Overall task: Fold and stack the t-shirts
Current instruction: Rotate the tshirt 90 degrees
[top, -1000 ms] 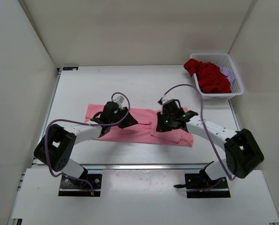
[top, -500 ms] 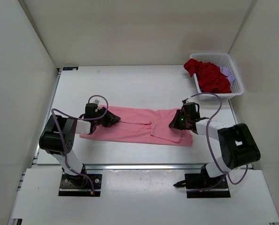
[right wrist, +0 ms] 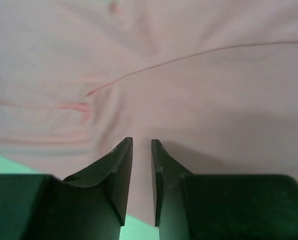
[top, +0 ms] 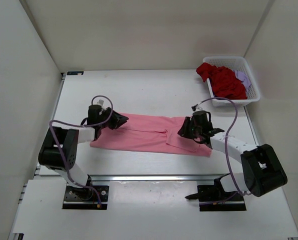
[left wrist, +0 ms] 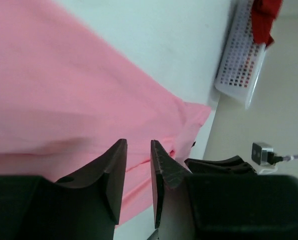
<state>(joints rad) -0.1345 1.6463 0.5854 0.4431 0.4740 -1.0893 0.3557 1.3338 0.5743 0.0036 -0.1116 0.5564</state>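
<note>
A pink t-shirt (top: 144,135) lies spread as a long strip across the middle of the table. My left gripper (top: 120,120) hovers low over its left end, jaws a narrow gap apart and holding nothing; in the left wrist view that gripper (left wrist: 139,142) has pink cloth (left wrist: 64,90) beneath it. My right gripper (top: 184,131) sits over the shirt's right part, also slightly open and empty; the right wrist view shows it (right wrist: 141,141) above a seam in the pink cloth (right wrist: 189,75). A dark red t-shirt (top: 224,82) and a lavender t-shirt (top: 242,77) lie bunched in the basket.
A white mesh basket (top: 254,95) stands at the table's back right corner, with the dark red cloth spilling over its left rim; the basket (left wrist: 239,60) also shows in the left wrist view. White walls enclose the white table (top: 154,90) on three sides.
Both grippers moved from the shirt's middle outward toward its ends, and the pink shirt now lies longer and flatter. The right jaws closed briefly and stand parted again.
</note>
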